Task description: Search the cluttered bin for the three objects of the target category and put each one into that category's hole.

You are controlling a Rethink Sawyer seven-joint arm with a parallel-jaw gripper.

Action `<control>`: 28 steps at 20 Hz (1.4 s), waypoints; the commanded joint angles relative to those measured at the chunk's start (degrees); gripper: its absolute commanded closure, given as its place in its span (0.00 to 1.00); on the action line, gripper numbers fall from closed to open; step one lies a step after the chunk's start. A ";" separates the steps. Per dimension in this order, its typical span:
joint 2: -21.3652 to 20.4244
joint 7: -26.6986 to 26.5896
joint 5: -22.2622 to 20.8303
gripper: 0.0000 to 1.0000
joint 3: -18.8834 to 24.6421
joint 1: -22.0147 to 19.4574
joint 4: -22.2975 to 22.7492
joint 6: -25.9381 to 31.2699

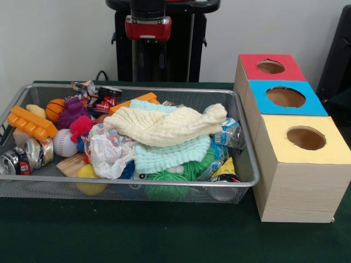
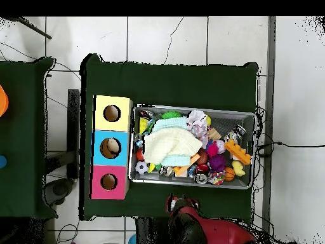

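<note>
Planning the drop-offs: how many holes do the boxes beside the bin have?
3, one in each top: the red box farthest back, the blue box in the middle, the yellow box nearest the camera.

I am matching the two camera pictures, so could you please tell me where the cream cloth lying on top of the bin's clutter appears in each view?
Front view: the cream cloth lies on top of the pile, right of the wire bin's centre, towards the boxes.
Overhead view: the cream cloth fills the bin's left part, towards the boxes.
Shared landmark: the blue-topped box, the middle one of three.
</note>
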 commanded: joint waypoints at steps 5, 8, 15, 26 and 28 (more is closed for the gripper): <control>14.31 5.50 -1.67 0.00 -3.58 5.50 -15.62 -7.70; 17.05 6.18 -0.97 0.00 -4.86 6.36 -17.10 -10.21; 19.43 6.27 -0.71 0.00 -4.80 5.82 -17.93 -12.71; 25.32 6.75 -0.72 0.00 -5.14 5.30 -20.70 -17.15; 26.26 6.92 -0.09 0.00 -6.06 6.08 -21.04 -18.32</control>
